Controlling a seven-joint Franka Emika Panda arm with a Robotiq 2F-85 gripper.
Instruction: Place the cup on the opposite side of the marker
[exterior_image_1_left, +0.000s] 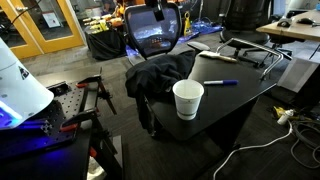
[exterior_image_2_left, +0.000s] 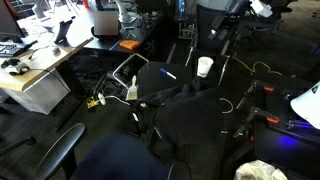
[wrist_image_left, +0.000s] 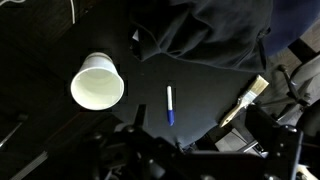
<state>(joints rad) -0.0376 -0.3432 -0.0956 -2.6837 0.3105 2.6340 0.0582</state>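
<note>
The white cup stands upright and empty on the black table; it shows in both exterior views and at the left of the wrist view. The marker, slim with a blue end, lies flat on the table a little beside the cup, and also shows in an exterior view and in the wrist view. My gripper hangs high above the table, open and empty, with the marker well below its jaws. It shows at the top edge of an exterior view.
A dark garment lies bunched on the table behind the cup. A pale paintbrush lies near the table's edge. An office chair stands behind the table. Cables run over the floor.
</note>
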